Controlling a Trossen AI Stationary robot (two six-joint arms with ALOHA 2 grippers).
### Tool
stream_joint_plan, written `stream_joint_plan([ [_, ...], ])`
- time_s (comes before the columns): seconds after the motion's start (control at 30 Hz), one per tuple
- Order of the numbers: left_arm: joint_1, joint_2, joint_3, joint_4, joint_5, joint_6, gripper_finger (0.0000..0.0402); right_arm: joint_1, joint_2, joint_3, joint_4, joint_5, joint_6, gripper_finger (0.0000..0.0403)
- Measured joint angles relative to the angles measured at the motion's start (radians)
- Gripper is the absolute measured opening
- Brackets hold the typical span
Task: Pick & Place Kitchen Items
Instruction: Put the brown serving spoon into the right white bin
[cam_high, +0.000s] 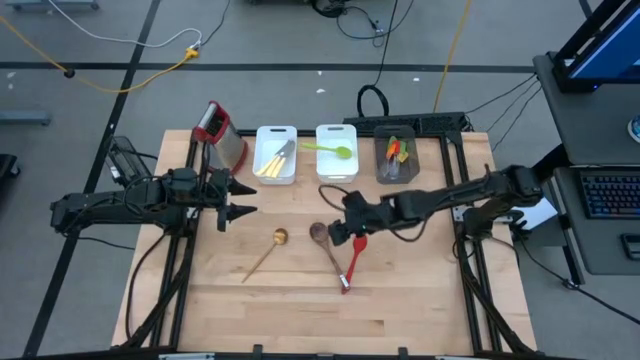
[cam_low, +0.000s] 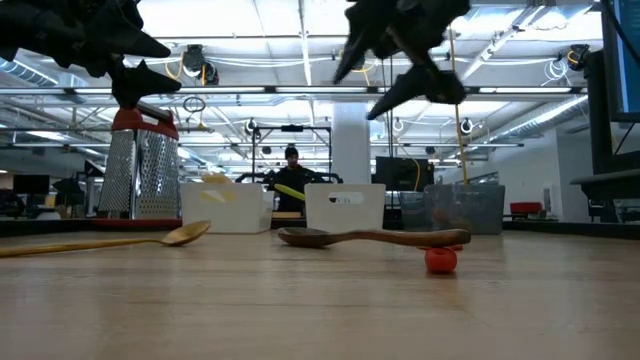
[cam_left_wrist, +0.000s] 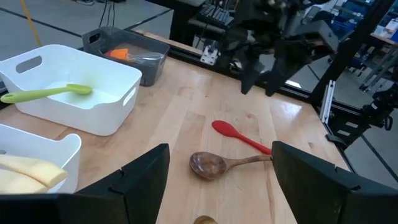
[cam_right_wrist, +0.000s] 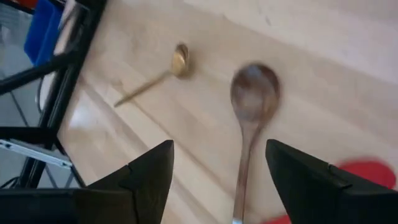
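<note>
Three spoons lie flat on the wooden table: a dark wooden spoon (cam_high: 322, 236) (cam_right_wrist: 252, 99), a red spoon (cam_high: 353, 264) (cam_left_wrist: 235, 134) crossing under its handle, and a gold-coloured spoon (cam_high: 264, 253) (cam_low: 120, 241). My right gripper (cam_high: 333, 228) (cam_right_wrist: 219, 149) is open and hovers above the dark spoon's bowl, well clear of the table in the low view (cam_low: 400, 80). My left gripper (cam_high: 243, 199) (cam_left_wrist: 221, 149) is open too, held up near the grater and pointing toward the spoons. A lime-green spoon (cam_high: 331, 150) rests across a white bin's rim.
A steel grater with a red handle (cam_high: 221, 134) stands at the far left. Two white bins (cam_high: 260, 172) (cam_high: 352, 170) and a grey bin (cam_high: 381, 172) line the far edge and hold utensils. Bare wood stretches along the near half of the table. A person stands far behind.
</note>
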Motion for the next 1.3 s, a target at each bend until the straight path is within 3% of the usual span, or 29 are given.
stream_joint_plan([
  [0.27,0.0,0.0,0.0,-0.001,0.0,0.0,0.0285,0.084,-0.005,0.0,-0.047,0.024,0.081,0.0249],
  [0.47,0.0,0.0,0.0,-0.001,0.0,0.0,0.0285,0.105,0.035,0.0,0.0,0.017,0.006,0.0249],
  [0.7,0.0,0.0,0.0,-0.002,0.0,0.0,0.0285,0.071,0.123,-0.002,0.066,-0.14,-0.073,0.0249],
  [1.3,0.0,0.0,0.0,-0.007,0.0,-0.001,0.0285,0.017,0.155,-0.001,0.129,-0.109,-0.073,0.0249],
])
